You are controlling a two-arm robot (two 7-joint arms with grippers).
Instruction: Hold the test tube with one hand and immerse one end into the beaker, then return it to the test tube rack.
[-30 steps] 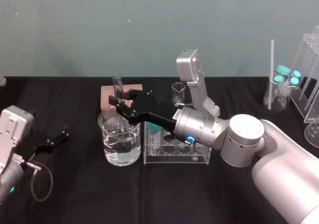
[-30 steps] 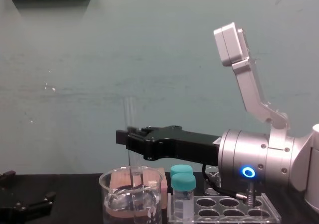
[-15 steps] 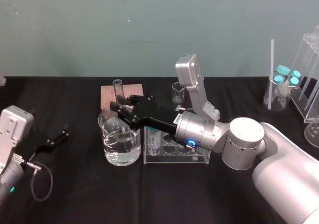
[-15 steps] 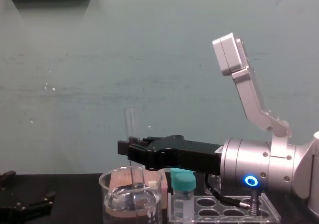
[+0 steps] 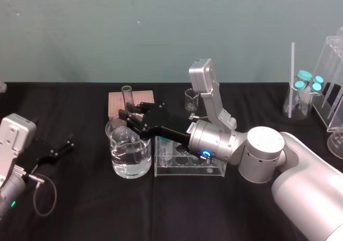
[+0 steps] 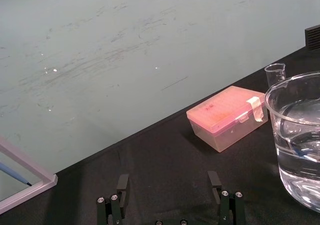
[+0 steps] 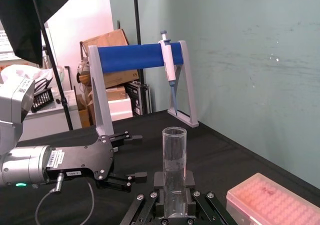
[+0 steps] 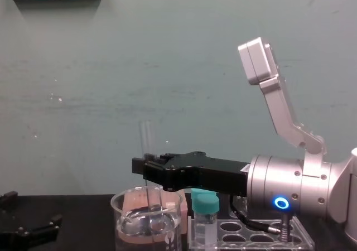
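Glass test tube upright in right gripper, over beaker.

Pink tip box sits at the back of the black surface, tiny beaker nearby, teal-capped vials far right.

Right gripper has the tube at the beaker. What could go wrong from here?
1. The right gripper sits low, just above the rim of the beaker; dipping deeper could knock the glass.
2. The test tube is smooth glass in flat jaws; it might slip or tilt.
3. A teal-capped vial stands at the beaker end of the test tube rack; the return could clip it.
Left gripper is parked, open.
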